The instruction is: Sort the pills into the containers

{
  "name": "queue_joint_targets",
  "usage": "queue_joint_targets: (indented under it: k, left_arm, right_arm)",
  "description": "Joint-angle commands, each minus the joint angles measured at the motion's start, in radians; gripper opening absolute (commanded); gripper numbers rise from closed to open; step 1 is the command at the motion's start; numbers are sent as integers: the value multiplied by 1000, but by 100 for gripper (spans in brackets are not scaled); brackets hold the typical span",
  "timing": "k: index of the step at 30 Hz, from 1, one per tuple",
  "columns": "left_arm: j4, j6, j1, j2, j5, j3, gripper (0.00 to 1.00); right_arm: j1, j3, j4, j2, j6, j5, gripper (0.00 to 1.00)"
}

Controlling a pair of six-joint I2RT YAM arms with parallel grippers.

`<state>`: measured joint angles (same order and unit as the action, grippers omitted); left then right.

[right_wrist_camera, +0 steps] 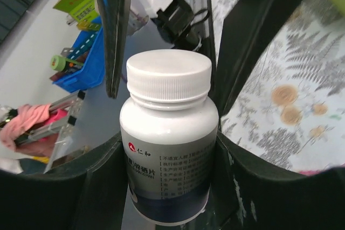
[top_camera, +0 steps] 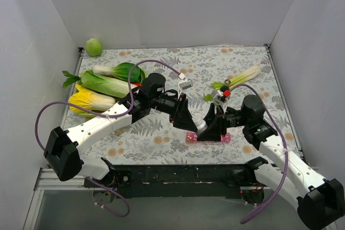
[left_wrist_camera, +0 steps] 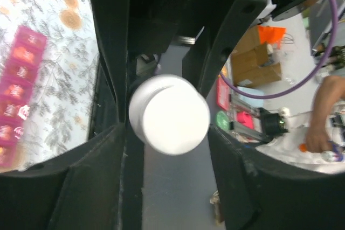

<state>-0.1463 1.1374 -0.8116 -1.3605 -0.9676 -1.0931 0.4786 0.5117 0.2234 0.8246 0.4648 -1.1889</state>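
Near the front edge of the floral cloth point(top_camera: 145, 145), a little right of centre, the pink pill organizer point(top_camera: 208, 138) lies flat with its long side running left to right. Its lids look up. In the left wrist view it shows as a strip of pink squares along the left edge.

Just above and behind the pill organizer, the two arms meet tip to tip over the cloth. The right gripper point(top_camera: 207, 129) pinches a white pill bottle point(right_wrist_camera: 168, 154) by its body, a dark finger against each side of the printed label. The white cap point(right_wrist_camera: 168, 75) is on the pill bottle and points to the top of the right wrist view.

The left gripper point(top_camera: 188, 119) comes in from the left. In its own wrist view the white cap faces the lens end-on, seated between the two fingers, which are opening on either side of it.

Far left on the cloth lie leafy greens: two bok choy point(top_camera: 110, 83) and a yellow napa cabbage point(top_camera: 91, 102) side by side. A small round green vegetable point(top_camera: 93, 47) sits in the far left corner. A pale green stalk point(top_camera: 245, 75) lies far right, well apart from the pill organizer.
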Motion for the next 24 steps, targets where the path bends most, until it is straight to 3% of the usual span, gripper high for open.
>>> queue_joint_targets:
  k: [1,4,6,10,15,20,24]
  left_arm:
    - [-32,21,14,44,-37,-1,70]
    - [-1,51,45,86,9,1,91]
    - [5,74,57,122,30,-1,98]
    - [-7,113,60,190,95,7,98]
    - [-78,192,60,306,341,48,98]
    - [-110,262,31,267,504,7,98]
    - [-193,197,-92,180,691,-79,98]
  right_arm:
    - [-20,51,170,-41,-19,14,1]
    - [-23,83,22,-48,-129,31,1]
    - [-21,97,-37,-50,-231,41,1]
    - [-21,137,-270,-50,-447,86,1]
    - [-20,211,-462,-55,-711,213,1]
    - [-18,252,-535,-19,-782,316,1]
    - [-17,258,-533,-4,-781,327,1]
